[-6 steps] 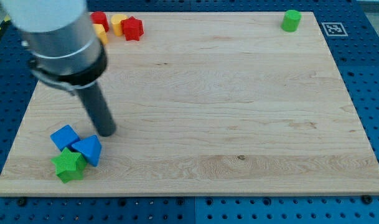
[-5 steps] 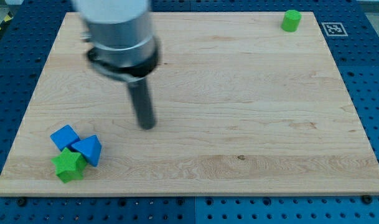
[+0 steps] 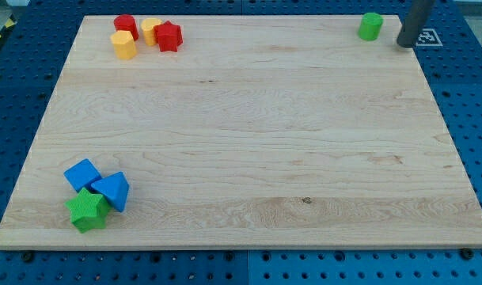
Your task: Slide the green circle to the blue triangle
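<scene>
The green circle [image 3: 371, 26] stands near the board's top right corner. The blue triangle [image 3: 112, 190] lies near the bottom left corner, touching a blue cube [image 3: 82, 174] and a green star [image 3: 88, 210]. My tip [image 3: 405, 44] is at the view's top right, just right of the green circle and a small gap from it, at the board's right edge.
A red cylinder [image 3: 126, 24], a yellow cylinder [image 3: 124, 45], another yellow block [image 3: 150, 30] and a red star [image 3: 168, 36] cluster at the top left. The wooden board [image 3: 248, 134] lies on a blue pegboard table. A marker tag [image 3: 425, 37] sits by the top right corner.
My rod has swept from the board's left side, near the blue blocks, across to the top right beside the green circle. No block has moved.
</scene>
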Robot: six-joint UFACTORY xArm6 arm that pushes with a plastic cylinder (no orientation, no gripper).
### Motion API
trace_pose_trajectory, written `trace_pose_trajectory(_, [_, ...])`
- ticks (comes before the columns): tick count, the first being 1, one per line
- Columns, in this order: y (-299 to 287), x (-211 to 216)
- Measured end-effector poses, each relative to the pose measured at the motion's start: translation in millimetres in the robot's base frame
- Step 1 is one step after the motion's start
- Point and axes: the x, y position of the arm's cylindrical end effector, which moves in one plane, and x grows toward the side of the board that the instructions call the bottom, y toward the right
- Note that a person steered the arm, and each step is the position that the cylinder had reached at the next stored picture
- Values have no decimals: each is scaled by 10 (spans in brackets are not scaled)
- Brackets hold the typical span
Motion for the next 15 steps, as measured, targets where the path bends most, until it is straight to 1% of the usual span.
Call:
trace_pose_trajectory(1, [42, -409])
trace_pose_trajectory(2, [-191, -759])
trace_pose_trajectory(3, [-417, -742])
trace_pose_trajectory(4, [-537, -596])
trace_pose_trajectory(6, [-645, -194])
trace_pose_trajectory(8, [-1044, 229])
trace_pose_trajectory(11, [-1701, 1376])
trace_pose_trajectory(13, [-2287, 2104])
trace_pose_trajectory(14, [-2601, 2377])
trace_pose_trajectory(15, [-2737, 2396])
